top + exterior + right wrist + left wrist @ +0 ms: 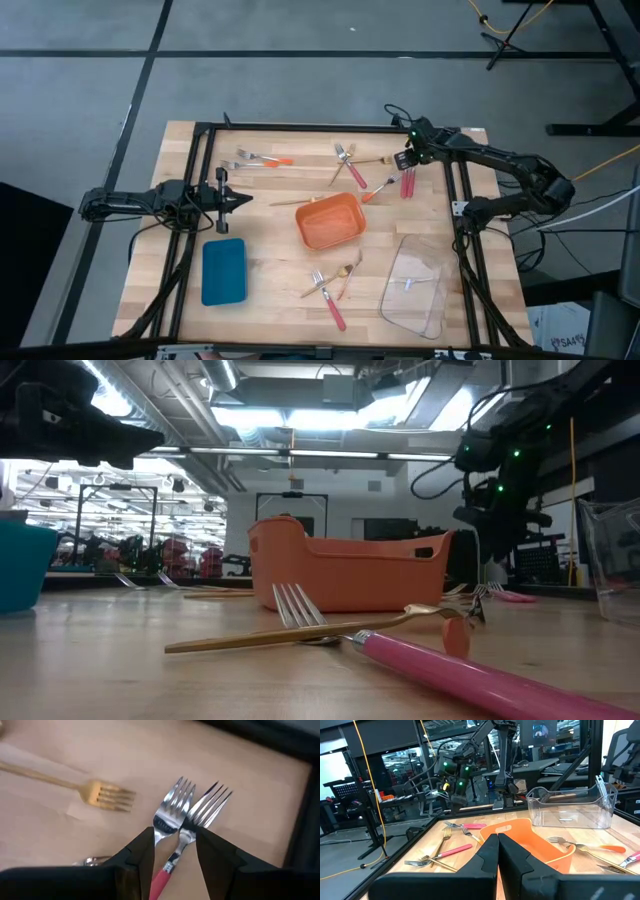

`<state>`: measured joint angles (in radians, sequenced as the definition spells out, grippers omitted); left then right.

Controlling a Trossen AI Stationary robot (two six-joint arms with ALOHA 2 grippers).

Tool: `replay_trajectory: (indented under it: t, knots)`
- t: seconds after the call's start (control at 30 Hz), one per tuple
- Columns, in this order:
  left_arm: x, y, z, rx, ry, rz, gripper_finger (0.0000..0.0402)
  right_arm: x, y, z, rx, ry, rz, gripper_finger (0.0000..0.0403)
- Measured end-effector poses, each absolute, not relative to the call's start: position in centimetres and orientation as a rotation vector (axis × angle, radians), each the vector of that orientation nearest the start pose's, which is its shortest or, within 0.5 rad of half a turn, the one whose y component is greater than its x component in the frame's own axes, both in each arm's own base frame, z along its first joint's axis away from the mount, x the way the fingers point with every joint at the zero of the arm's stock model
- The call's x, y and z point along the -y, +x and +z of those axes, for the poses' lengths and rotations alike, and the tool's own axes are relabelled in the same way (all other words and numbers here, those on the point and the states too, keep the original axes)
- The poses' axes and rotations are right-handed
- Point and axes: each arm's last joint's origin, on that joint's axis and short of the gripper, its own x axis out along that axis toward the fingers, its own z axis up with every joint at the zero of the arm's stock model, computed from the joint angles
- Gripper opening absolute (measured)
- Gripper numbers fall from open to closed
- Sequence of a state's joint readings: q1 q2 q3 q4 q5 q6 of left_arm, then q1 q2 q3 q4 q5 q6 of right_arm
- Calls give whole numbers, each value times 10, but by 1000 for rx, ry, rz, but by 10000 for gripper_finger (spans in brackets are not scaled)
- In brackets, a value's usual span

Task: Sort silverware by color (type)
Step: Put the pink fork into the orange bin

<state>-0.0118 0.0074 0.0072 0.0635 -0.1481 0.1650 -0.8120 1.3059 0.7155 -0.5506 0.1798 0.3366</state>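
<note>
Below right tool (174, 851) fingers: pink-handled forks (172, 827)

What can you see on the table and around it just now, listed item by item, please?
pink-handled forks: about four, silver and pink; two under the right gripper, the others scattered
orange-handled forks: about three, silver and orange; two at the left arm's side, one beside the orange tray
gold forks: at least three, gold; scattered
orange tray: one, orange, mid-table
blue tray: one, blue, by the left arm
clear tray: one, clear, by the right arm
left gripper: shut, idle
right gripper: open, over two forks
</note>
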Motion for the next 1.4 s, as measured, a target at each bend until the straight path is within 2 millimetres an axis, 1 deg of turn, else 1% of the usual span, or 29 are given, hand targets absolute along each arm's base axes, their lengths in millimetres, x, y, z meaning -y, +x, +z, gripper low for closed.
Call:
replay_trajectory:
  t: [0.13,0.5,0.97,1.1,1.4]
  knots:
    - [-3,97,171,51,160,141,0,170,156,178,-987,700,-1046,133]
    - [-3,97,171,51,160,141,0,172,160,163,-1043,784,-996,133]
    - [-3,97,171,50,160,141,0,175,164,145,-1113,812,-1000,133]
    - [-3,97,171,51,160,141,0,177,165,142,-1109,811,-1000,133]
    - [-3,97,171,51,160,141,0,177,166,142,-1105,809,-1000,133]
